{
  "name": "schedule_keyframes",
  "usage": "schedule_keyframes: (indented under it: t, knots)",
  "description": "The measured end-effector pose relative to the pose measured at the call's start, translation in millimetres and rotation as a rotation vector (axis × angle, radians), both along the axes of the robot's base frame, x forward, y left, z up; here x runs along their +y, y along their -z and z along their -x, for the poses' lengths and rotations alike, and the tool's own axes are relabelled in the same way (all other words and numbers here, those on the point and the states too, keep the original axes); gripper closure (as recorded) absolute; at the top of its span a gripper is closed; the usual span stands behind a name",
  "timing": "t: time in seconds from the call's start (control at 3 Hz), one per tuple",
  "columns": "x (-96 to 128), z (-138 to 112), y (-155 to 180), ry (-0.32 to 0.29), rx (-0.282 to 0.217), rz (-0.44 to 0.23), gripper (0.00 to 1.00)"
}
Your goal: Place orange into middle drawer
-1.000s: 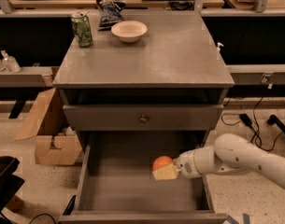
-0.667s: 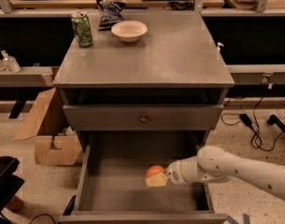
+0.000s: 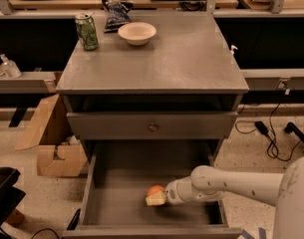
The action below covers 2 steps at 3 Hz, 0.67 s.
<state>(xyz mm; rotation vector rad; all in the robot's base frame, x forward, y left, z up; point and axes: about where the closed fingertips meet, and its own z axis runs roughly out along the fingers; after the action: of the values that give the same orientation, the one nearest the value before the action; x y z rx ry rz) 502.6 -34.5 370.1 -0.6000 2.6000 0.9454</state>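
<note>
Fruit first: the small, round, bright orange (image 3: 155, 189) is low in the frame, just right of centre, inside the wide grey wooden middle drawer (image 3: 116, 198), which is pulled fully out. The white two-finger gripper (image 3: 155, 198) is closed on the orange, with a pale pad pressed against the fruit's underside. The orange looks carried close above the bare floor rather than resting on it, though I cannot tell whether it touches the wood. Holding it that low makes sense, I judge, because a round fruit let go from height would roll toward a wall.

The thick white arm (image 3: 226, 183) comes in from the lower right and passes over the drawer's right side wall, leaving the front edge free.

Above the open box, the shallower grey upper drawer front (image 3: 151, 126) with its small round knob is shut. On the flat grey cabinet top (image 3: 156, 59), toward the upper left, stand a white bowl (image 3: 136, 32), a green can (image 3: 86, 31) and a dark crinkled bag (image 3: 115, 14), all well apart from the work.
</note>
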Motion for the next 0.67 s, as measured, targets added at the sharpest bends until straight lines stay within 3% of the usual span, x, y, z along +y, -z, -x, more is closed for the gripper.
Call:
schedule_keyframes:
  t: [0.33,0.67]
  knots:
    - [4.8,-1.9,14.7,0.011,0.015,0.004,1.0]
    - [4.9,-1.9,9.5,0.01,0.015,0.004,0.82]
